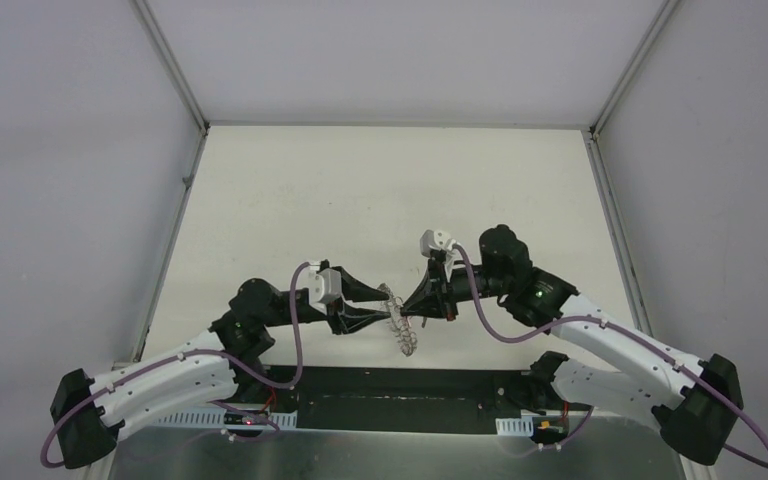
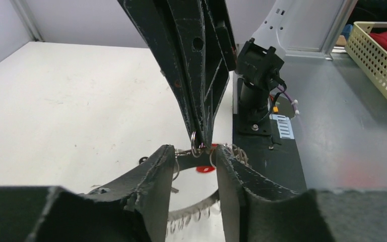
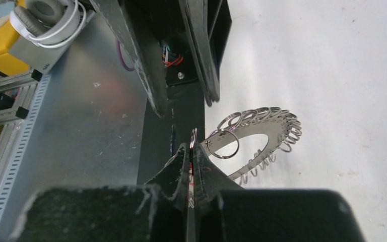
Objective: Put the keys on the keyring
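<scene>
Above the table point(image 1: 380, 190), the left gripper point(image 2: 195, 151) stands with jaws apart, just short of the keyring point(image 3: 257, 125). The right gripper point(image 3: 192, 148) is clamped on one of its wire loops. The keys point(image 2: 205, 169) show red just below that pinch. Threading likely needs a firm, steady pinch. The left fingers point(image 2: 153, 171) crowd the spot; a yellow basket point(image 2: 378, 50) sits well behind.

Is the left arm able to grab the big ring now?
Probably yes: the keyring sits just beyond the left gripper's open fingers, nothing blocking it, though the right gripper crowds in close.
</scene>
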Available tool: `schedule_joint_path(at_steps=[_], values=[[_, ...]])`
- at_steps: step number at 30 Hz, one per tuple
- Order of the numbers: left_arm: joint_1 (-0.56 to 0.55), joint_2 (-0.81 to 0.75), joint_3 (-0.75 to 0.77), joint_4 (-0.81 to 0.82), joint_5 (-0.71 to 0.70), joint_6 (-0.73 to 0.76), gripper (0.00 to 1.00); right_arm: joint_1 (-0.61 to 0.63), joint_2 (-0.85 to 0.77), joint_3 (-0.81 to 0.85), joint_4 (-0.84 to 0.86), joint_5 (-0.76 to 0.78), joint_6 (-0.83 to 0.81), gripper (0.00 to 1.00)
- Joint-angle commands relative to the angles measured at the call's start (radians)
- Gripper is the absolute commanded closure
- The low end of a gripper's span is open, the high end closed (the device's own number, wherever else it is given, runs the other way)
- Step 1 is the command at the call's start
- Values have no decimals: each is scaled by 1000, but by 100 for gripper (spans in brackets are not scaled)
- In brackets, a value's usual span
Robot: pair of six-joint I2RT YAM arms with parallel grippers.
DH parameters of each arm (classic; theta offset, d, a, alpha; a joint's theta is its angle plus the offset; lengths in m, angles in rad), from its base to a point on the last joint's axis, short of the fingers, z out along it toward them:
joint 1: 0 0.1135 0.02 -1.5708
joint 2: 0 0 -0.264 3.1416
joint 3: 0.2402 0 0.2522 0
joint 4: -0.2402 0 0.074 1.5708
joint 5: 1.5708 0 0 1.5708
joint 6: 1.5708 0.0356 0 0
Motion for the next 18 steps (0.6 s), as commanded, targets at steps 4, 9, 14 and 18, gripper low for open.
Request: schedule_joint_path(at_steps=[4,9,14,18], values=[[-12,-95,101,-285,-69,105,61,-1,45,219,-379,44,-215,100],[-12,-42,181,-434,-28,165,61,5,120,331,-565,58,-290,100],[-13,66,246,-465,26,192,58,23,179,411,-681,107,-341,100],[-11,145,277,-449,69,189,58,31,205,426,-691,105,-350,100]])
